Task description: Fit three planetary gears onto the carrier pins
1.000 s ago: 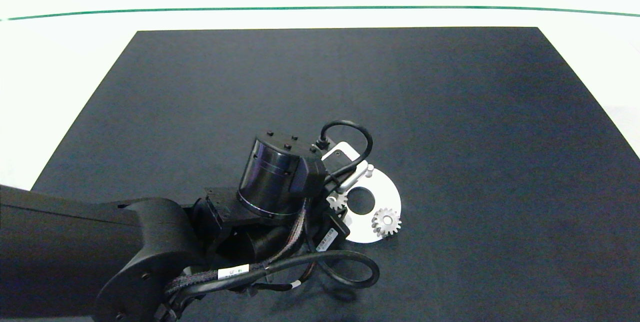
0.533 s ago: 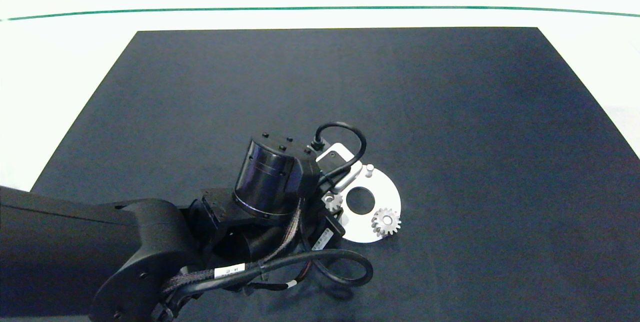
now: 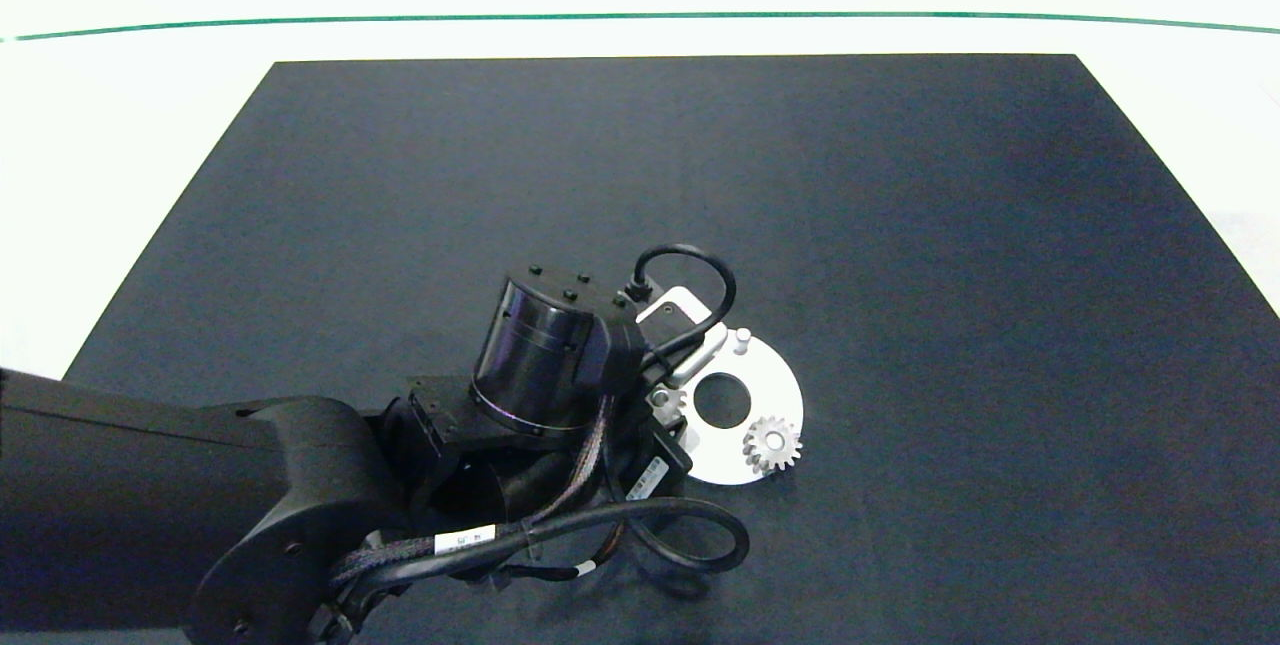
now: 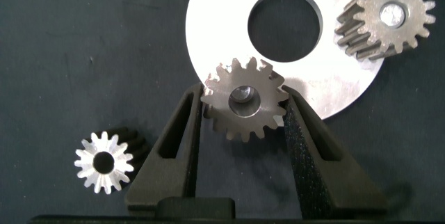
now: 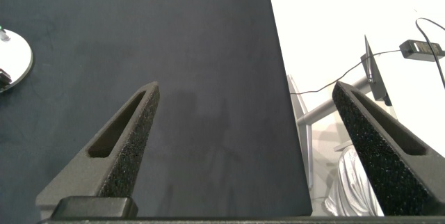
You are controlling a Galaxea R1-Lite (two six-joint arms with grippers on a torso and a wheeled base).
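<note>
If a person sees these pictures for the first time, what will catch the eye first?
First, the small silvery metal spur gear held between the jaws of the left gripper, over the edge of the flat white round disc with the large centre hole. A second identical gear already sits on the disc, and a third lies on the dark mat beside it.

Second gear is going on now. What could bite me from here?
The left pincer grips a gear at the disc's rim; a tilted gear could jam on its pin. Opening may drag it off. The spare gear lies on the mat beside one finger and could get knocked.
</note>
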